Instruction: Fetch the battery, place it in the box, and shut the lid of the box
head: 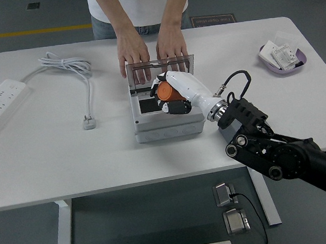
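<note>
Right hand (169,94) is gripping the orange battery (166,91), and I am seeing it hovering over the open mouth of the grey box (167,123); the box's clear lid (159,68) is standing upright behind it; a person's two hands (133,55) are behind that lid, fingers showing through it; off left, a white power strip (0,106) and its cable (81,78) are lying on the table (52,167); at far right a purple dish (284,58) is sitting.
</note>
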